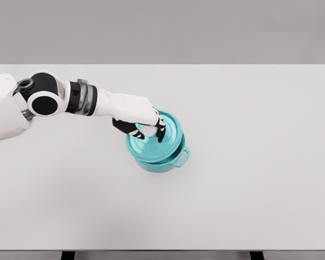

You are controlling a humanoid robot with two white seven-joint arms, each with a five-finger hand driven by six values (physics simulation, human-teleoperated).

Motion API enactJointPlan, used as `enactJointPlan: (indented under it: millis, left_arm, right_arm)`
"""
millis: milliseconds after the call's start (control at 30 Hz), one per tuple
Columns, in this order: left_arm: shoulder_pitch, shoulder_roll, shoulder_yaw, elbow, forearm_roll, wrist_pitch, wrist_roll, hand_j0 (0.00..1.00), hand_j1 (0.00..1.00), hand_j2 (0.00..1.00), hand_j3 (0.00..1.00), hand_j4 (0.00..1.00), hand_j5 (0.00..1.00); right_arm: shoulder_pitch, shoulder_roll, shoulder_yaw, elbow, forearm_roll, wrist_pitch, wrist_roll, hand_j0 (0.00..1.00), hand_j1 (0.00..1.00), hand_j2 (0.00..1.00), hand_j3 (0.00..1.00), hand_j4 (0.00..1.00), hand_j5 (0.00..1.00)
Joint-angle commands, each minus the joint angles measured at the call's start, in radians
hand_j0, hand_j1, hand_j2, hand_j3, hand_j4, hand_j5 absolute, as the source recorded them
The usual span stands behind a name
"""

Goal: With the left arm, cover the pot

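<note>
Nearest the camera it's just bare white surface [216, 216]. Around the middle of the frame sits the teal pot [161, 161], side handle poking lower right. The lid [165, 142] looks not quite on it yet, maybe a touch off-center toward the upper left. The left hand [143, 125], reaching in from the upper left, has its fingers curled around the lid's knob. I'd say what's left is shifting and lowering the lid onto the pot, letting go and backing off.

left arm: extended rightward | left robot hand [136, 120]: fingers curled downward, gripping
</note>
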Motion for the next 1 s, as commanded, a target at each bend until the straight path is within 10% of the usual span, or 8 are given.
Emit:
enactJointPlan:
  millis: [0, 967]
  left_arm:
    - [0.000, 0.000, 0.000, 0.000, 0.003, 0.002, 0.000, 0.62, 0.62, 0.62, 0.62, 0.62, 0.62]
    - [-0.002, -0.012, -0.025, 0.000, 0.003, -0.002, 0.000, 0.88, 0.88, 0.88, 0.88, 0.88, 0.88]
  right_arm:
    - [0.000, 0.000, 0.000, 0.000, 0.000, 0.000, 0.001, 1.00, 1.00, 1.00, 1.00, 1.00, 1.00]
    - [0.000, 0.000, 0.000, 0.000, 0.000, 0.000, 0.001, 1.00, 1.00, 1.00, 1.00, 1.00, 1.00]
